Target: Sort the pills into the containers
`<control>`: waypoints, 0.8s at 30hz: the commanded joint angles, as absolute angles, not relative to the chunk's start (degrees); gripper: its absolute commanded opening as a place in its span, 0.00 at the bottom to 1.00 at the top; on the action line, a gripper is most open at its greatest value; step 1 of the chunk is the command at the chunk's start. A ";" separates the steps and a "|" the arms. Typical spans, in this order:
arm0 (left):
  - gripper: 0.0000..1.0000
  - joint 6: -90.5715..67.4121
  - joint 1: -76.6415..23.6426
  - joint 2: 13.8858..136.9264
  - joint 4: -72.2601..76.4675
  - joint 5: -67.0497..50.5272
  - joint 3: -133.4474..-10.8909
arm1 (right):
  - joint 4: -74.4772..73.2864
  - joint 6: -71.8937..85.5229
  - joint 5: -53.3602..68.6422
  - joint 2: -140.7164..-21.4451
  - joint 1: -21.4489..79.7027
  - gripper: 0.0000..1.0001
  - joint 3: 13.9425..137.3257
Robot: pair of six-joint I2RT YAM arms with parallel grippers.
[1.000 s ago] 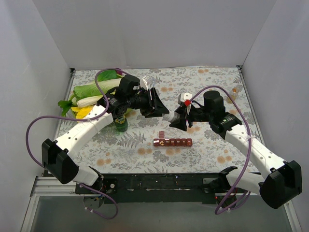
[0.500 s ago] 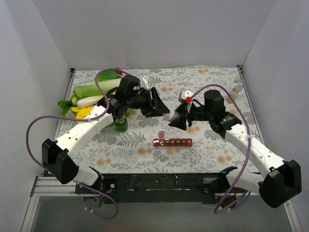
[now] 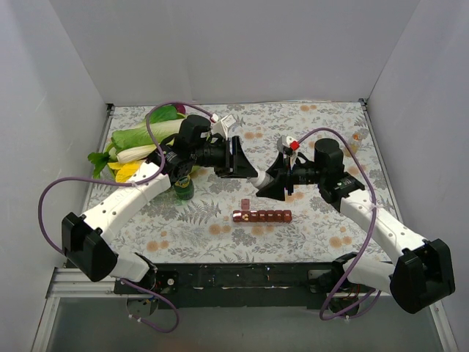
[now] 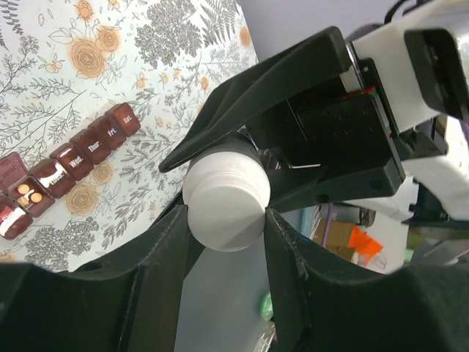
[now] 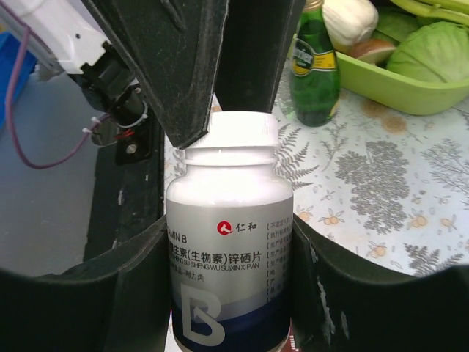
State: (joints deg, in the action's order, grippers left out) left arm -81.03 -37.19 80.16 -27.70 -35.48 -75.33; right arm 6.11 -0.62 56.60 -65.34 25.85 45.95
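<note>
The containers are a dark red-brown strip of lidded compartments (image 3: 261,215) lying on the cloth in front of both grippers. In the left wrist view (image 4: 73,158) one compartment stands open with orange pills inside. A small white bottle (image 5: 229,249) with a white cap (image 4: 226,196) is held in the air above the strip. My right gripper (image 5: 229,242) is shut on the bottle's body. My left gripper (image 4: 226,214) is shut on its cap. In the top view the left gripper (image 3: 248,170) and right gripper (image 3: 264,185) meet tip to tip.
A dark green bottle (image 3: 184,189) stands left of the strip and also shows in the right wrist view (image 5: 313,62). A green tray of vegetables (image 3: 139,139) sits at the back left. White walls enclose the flowered table cloth (image 3: 322,117).
Both grippers stay joined at the bottle. The right wrist has turned and shifted slightly right, and the left gripper has reached a little further right.
</note>
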 commanded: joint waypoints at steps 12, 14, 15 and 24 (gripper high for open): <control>0.20 -60.58 -37.71 84.11 -39.29 -39.29 -79.98 | 22.93 11.15 62.22 -65.48 25.58 0.03 43.16; 0.23 -58.72 -37.71 83.50 -39.29 -40.16 -79.37 | 25.12 12.65 62.93 -65.74 25.66 0.03 42.80; 0.25 -57.67 -37.71 83.32 -39.11 -40.69 -79.10 | 26.01 14.05 63.19 -65.92 25.66 0.03 42.63; 0.83 -60.99 -36.21 80.43 -34.28 -41.14 -77.70 | 27.95 15.38 63.81 -66.09 25.66 0.03 41.84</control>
State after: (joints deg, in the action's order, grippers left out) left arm -60.40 -36.95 83.55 -34.52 -41.45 -78.70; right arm 21.08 13.80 62.15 -67.09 25.74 40.56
